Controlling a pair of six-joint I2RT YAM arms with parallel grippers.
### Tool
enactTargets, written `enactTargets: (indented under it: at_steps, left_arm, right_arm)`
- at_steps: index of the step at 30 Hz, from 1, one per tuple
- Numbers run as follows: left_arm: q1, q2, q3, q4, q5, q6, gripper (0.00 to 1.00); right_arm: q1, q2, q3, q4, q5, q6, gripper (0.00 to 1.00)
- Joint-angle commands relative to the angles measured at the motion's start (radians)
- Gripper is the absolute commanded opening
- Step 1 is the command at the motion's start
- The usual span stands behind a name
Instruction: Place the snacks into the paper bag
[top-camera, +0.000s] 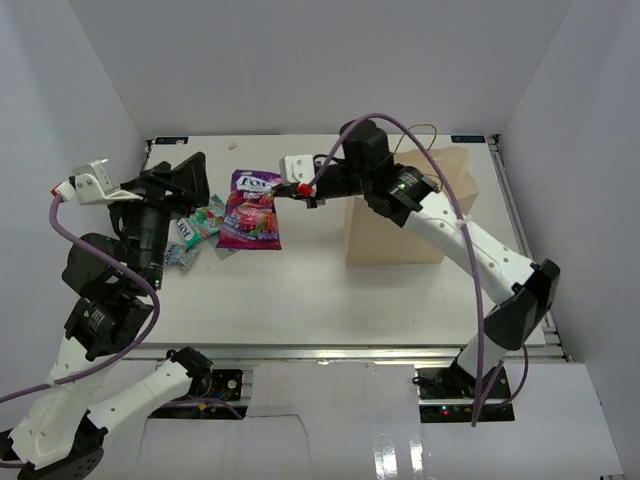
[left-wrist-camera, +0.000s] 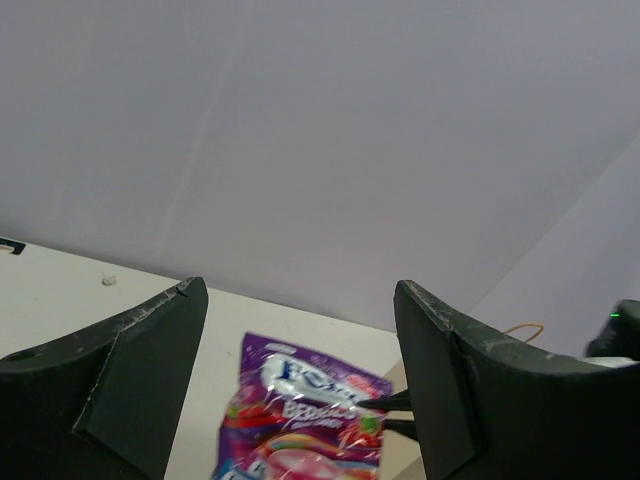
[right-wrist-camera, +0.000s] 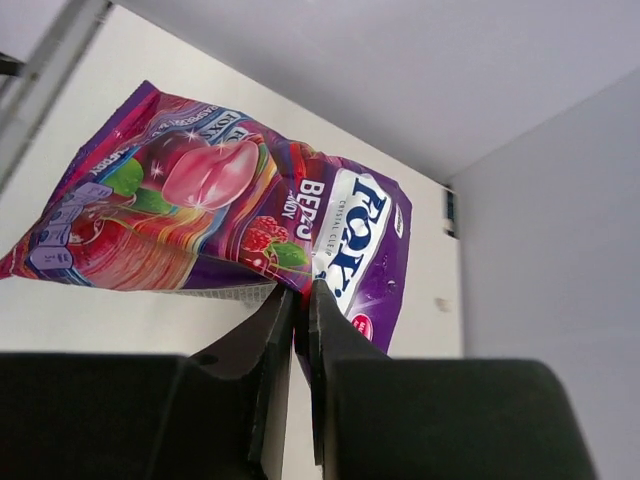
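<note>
The purple-magenta snack packet hangs above the white table, left of the tan paper bag. My right gripper is shut on the packet's right edge. In the right wrist view the gripper pinches the packet, which is raised off the table. My left gripper is open and empty, left of the packet. Its view shows the packet ahead between its fingers. Teal packets lie by the left gripper. No orange-yellow or pink-red packet is in view.
The bag stands upright at the back right, with a loop handle showing above it. Another small silvery-teal packet lies near the left arm. White walls enclose the table on three sides.
</note>
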Motion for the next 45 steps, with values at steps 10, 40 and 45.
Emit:
enactTargets:
  at_steps: [10,40,45]
  left_arm:
    - [0.002,0.079,-0.075,0.188,0.08,0.086,0.91]
    - [0.002,0.076,-0.177,0.158,0.136,-0.012,0.93]
    - [0.002,0.088,-0.177,0.157,0.139,-0.011,0.93]
  right_arm:
    - [-0.163,-0.312,0.035,-0.025,0.318,-0.242,0.08]
    - [-0.496,-0.553,-0.297,0.013,0.378,-0.504,0.12]
    - [-0.496,-0.574,-0.339,0.02,0.372,-0.52,0.29]
